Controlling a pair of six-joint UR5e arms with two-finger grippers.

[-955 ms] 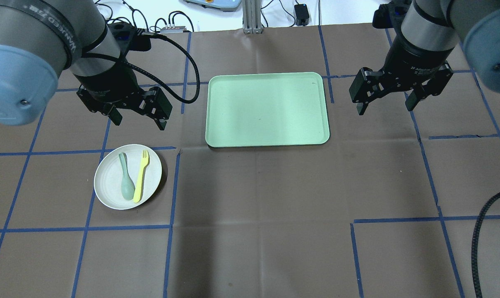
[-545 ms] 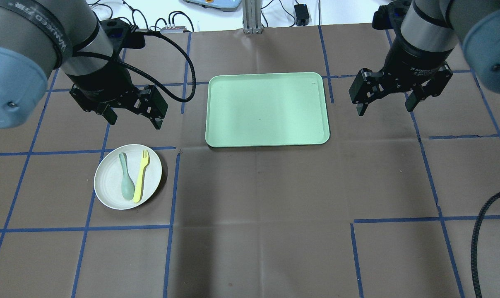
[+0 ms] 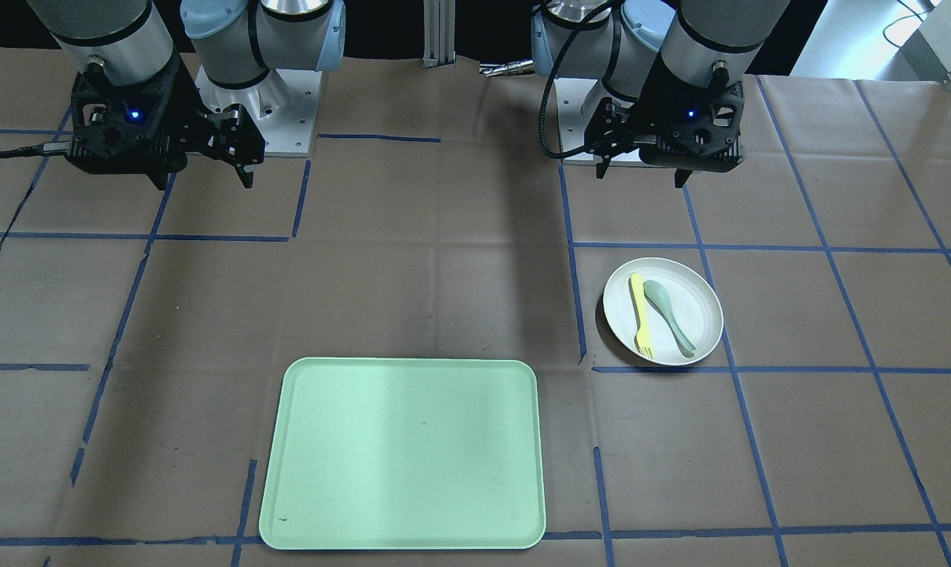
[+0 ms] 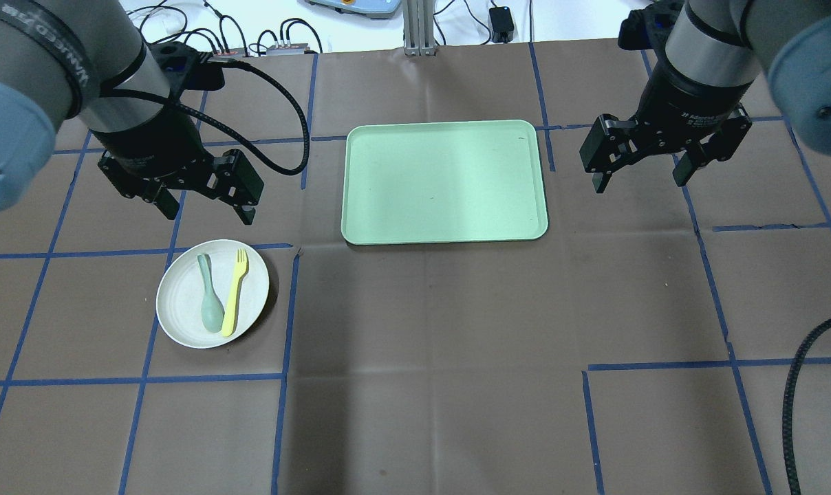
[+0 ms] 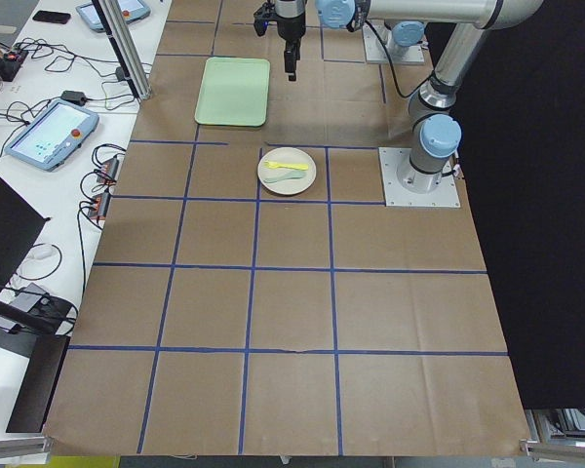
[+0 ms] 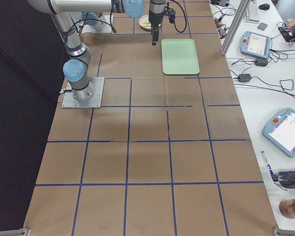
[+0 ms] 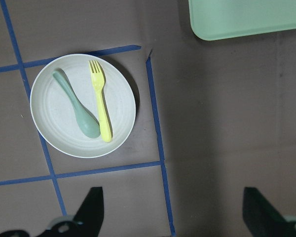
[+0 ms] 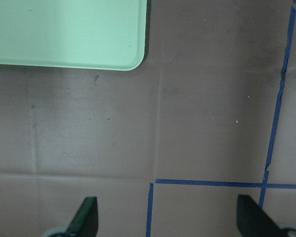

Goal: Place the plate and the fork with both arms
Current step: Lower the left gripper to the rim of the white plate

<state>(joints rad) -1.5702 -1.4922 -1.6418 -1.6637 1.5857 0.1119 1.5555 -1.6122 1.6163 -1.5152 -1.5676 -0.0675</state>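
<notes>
Front-facing cam: the plate sits on the brown surface over on the robot's left side. The fork and a grey-green spoon lie side by side in it, the fork on the side toward the middle. The green tray is farther from the robot, mid-surface. The left pincer hangs in the air on the robot-base side of the plate, spread wide with nothing in it. The right pincer is likewise gaping and empty, well apart from the plate.

Overhead: the left pincer shows near the plate's far rim, not touching it. The right pincer is just right of the tray.

Left wrist cam: the plate and fork sit upper left, off to the left of the gap between the wide-set fingertips.

Right wrist cam: only a tray corner and bare surface.

Side cams: the plate is findable, but honestly the pincers are too small to judge there.
</notes>
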